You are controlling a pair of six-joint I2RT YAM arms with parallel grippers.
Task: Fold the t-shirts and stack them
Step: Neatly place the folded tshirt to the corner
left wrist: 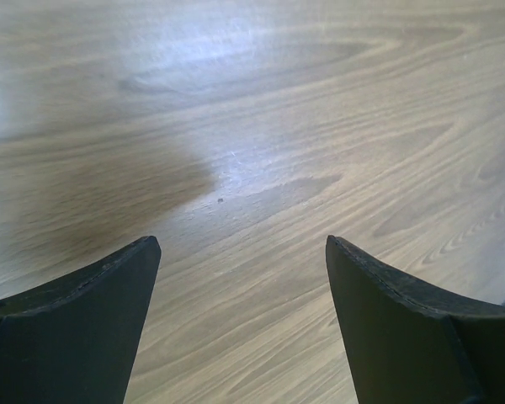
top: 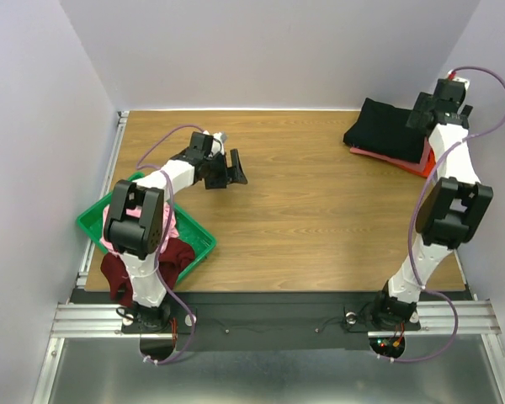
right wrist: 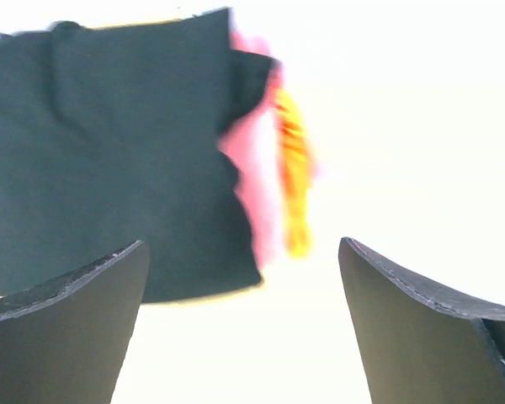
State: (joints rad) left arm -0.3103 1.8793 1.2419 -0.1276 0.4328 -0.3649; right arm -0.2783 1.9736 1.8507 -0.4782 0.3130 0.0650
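Note:
A folded black t-shirt (top: pixel 385 126) lies at the table's far right, on top of a coral-pink t-shirt (top: pixel 401 160) and an orange one (top: pixel 429 160) whose edges stick out below it. My right gripper (top: pixel 422 114) hovers at the stack's right end. In the right wrist view the right gripper (right wrist: pixel 242 246) is open and holds nothing, with the black t-shirt (right wrist: pixel 109 151), a pink edge (right wrist: pixel 252 168) and an orange edge (right wrist: pixel 293 168) beyond it. My left gripper (top: pixel 233 168) is open over bare wood, and the left wrist view shows nothing between the left gripper (left wrist: pixel 242 244) jaws.
A green tray (top: pixel 200 240) sits at the near left, partly under the left arm. It holds a light pink t-shirt (top: pixel 173 220), and a dark maroon t-shirt (top: pixel 175 257) spills over its near rim. Walls close in the table at the back and on both sides.

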